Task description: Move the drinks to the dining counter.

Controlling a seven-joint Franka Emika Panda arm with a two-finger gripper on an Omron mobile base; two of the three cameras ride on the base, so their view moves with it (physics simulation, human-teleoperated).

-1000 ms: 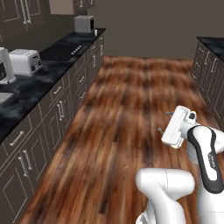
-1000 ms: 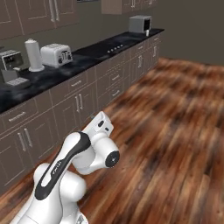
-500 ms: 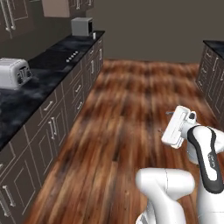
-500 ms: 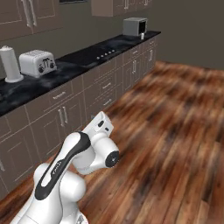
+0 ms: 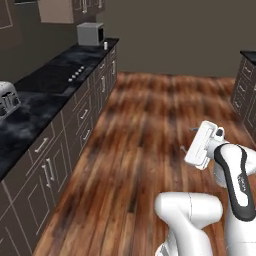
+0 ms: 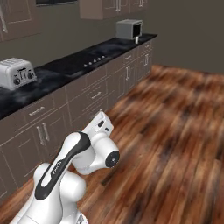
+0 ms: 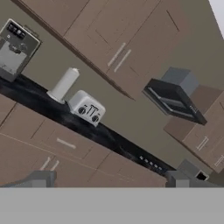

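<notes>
Black worktop (image 5: 35, 107); paper-towel roll (image 7: 64, 84) hand-view.

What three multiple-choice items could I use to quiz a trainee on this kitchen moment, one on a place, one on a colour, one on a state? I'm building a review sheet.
1. Where does the toaster stand?
A. on the black worktop
B. on the wood floor
C. inside a wall cabinet

2. What colour is the floor?
A. white tile
B. brown wood
C. grey concrete

3. How is the gripper?
A. shut on a bottle
B. shut on nothing
C. open, holding nothing

Answers: 1 A, it sits on the dark marble top by the wall. 2 B, brown planks run through both base views. 3 C, the hand view shows the finger tips wide apart with nothing between.
</notes>
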